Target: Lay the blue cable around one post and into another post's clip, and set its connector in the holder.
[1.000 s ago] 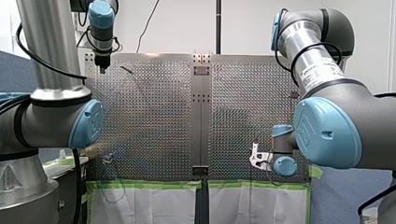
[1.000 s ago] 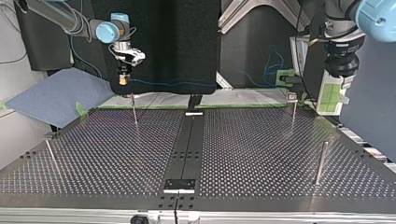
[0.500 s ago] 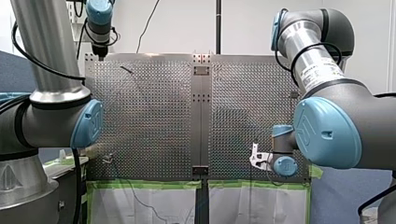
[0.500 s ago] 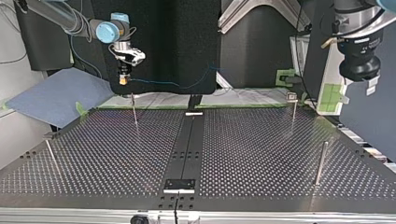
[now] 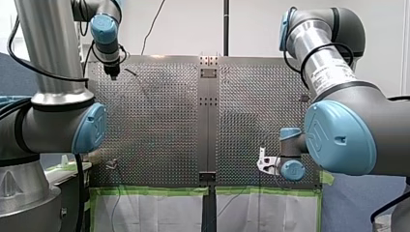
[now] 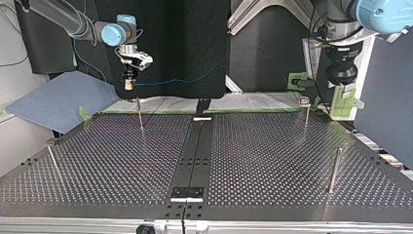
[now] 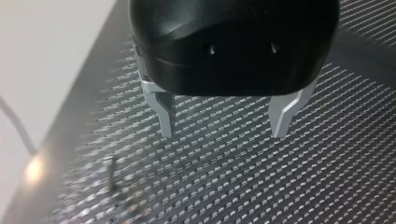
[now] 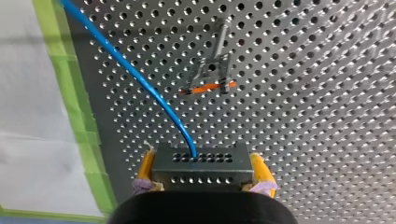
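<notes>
Right pincer is clamped on the connector, a dark grey perforated block, with its yellow pads pressed against the block's two sides. The blue cable leaves the block's face ahead of the pincer and curves away over the perforated tabletop toward the green tape at its edge. A clip post with an orange piece stands just ahead of the connector and apart from it; the cable passes beside it without touching. In the top view this pincer hangs off the tabletop at the far left, above that thin post, and the cable runs in the air toward the view's right, slack, sagging a little and then rising. Left pincer is spread wide, metal fingers well apart with nothing between them, hovering over bare perforated tabletop. A small post near it is blurred. In the top view it hangs at the far right, raised, well apart from the cable. Other plain posts stand nearer the camera in the top view, untouched.
</notes>
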Available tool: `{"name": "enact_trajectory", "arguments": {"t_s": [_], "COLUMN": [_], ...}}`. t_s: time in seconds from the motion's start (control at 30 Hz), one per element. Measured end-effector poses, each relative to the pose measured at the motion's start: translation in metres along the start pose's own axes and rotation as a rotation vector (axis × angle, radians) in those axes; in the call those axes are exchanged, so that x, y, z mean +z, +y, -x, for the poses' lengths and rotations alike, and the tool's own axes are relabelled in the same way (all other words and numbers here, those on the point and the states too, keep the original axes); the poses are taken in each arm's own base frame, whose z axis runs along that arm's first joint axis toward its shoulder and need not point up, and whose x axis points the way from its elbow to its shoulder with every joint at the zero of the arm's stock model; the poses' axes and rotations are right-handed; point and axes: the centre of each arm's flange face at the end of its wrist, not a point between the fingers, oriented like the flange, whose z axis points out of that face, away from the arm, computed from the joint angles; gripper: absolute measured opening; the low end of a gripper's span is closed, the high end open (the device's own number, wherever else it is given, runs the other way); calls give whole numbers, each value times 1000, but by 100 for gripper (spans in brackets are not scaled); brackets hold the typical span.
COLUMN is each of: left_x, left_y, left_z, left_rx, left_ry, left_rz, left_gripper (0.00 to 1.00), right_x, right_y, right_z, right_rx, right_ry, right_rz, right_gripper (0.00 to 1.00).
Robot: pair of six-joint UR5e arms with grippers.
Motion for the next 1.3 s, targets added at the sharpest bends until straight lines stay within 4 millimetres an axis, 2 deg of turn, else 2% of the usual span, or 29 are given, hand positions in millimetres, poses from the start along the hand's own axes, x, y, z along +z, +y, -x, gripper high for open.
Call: {"name": "enact_trajectory", "arguments": {"t_s": [0.23, 0.43, 0.67, 0.87, 1.07, 1.3], "left_x": [14, 23, 20, 18, 25, 34], "left_y": [-11, -21, -30, -39, -56, -81], "left_z": [-39, -77, -115, -148, -166, -174], "left_rx": [69, 90, 92, 75, 38, -13], "left_ry": [49, 105, 136, 181, 208, 218], "left_rz": [-89, -166, -267, -350, -438, -537], "left_gripper": [100, 100, 100, 100, 100, 100], "right_x": [-8, -10, -6, -14, -26, -52], "right_y": [-27, -62, -105, -146, -180, -213], "right_z": [-25, -58, -112, -157, -196, -237], "right_rx": [-15, -11, -32, -44, -65, -62], "right_ry": [3, 27, 93, 138, 177, 200], "right_rz": [-3, -53, -88, -147, -202, -262], "right_gripper": [0, 0, 0, 0, 0, 0]}}
